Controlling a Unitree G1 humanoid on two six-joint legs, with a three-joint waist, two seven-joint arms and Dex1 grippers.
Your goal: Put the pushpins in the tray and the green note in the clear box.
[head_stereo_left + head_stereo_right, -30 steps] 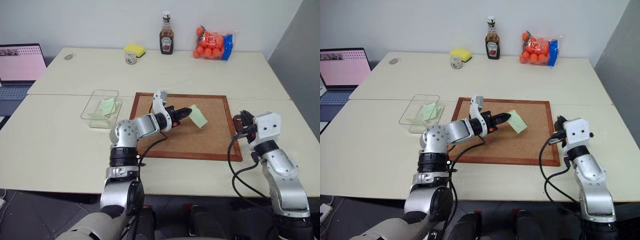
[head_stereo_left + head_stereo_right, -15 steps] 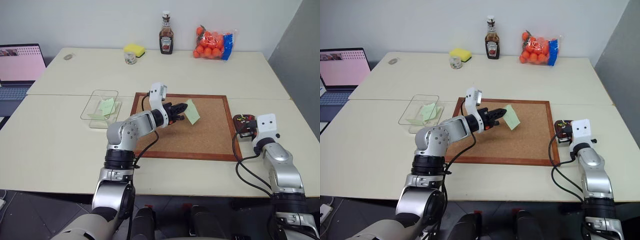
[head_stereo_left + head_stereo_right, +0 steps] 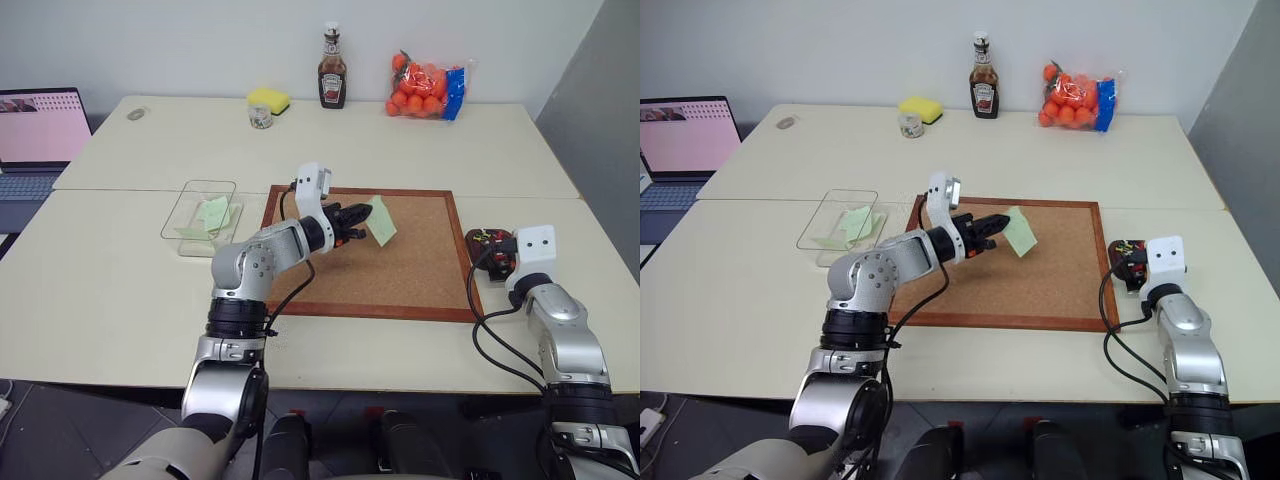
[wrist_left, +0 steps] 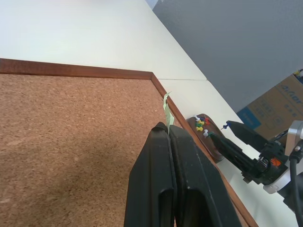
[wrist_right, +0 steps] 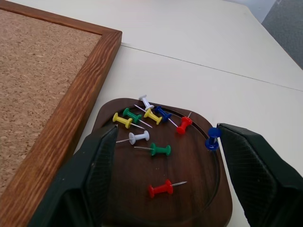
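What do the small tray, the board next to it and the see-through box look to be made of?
Tray: dark, smooth, faintly glossy, with grain-like streaks; probably wood, possibly wood-look plastic. Board: speckled tan cork in a reddish, streaky wooden frame. Box: transparent with rounded corners, likely plastic.

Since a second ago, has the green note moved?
Yes. The green note, pinched in the left gripper, has shifted toward the cork board's far left corner and lifted.

Pushpins [image 5: 147, 127] in tray [image 5: 199, 208], right of cork board [image 3: 400, 270]; clear box [image 3: 190, 235] left of board.
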